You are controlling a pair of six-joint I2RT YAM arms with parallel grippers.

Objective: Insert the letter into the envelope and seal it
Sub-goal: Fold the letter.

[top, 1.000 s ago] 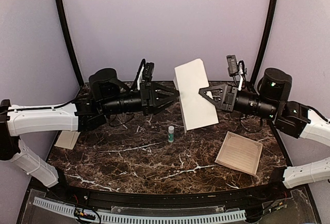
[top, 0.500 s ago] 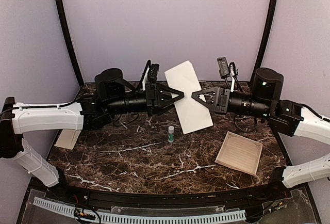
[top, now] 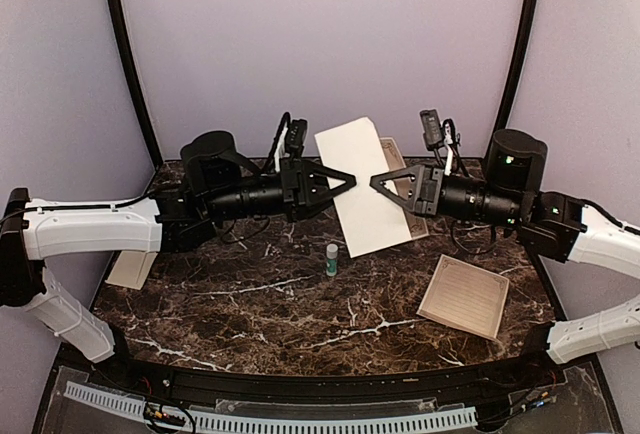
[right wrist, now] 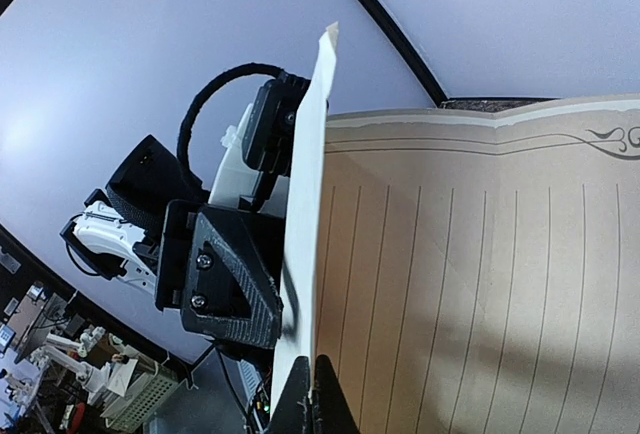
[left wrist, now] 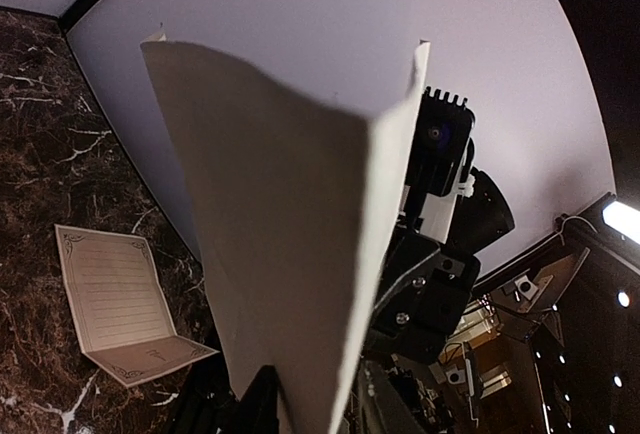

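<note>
Cream envelope (top: 362, 209) aloft | R claw (top: 374, 181) horiz, clenched on it | L claw (top: 352, 178) horiz, facing; grip unclear

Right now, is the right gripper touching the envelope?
Touching. In the right wrist view, the envelope runs edge-on down into the right gripper, whose jaws are shut on it.

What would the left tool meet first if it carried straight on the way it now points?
The envelope, held up in the air: the tips of the left tool are at its face. Just beyond it the right tool points back the opposite way, though depth is hard to judge.
</note>
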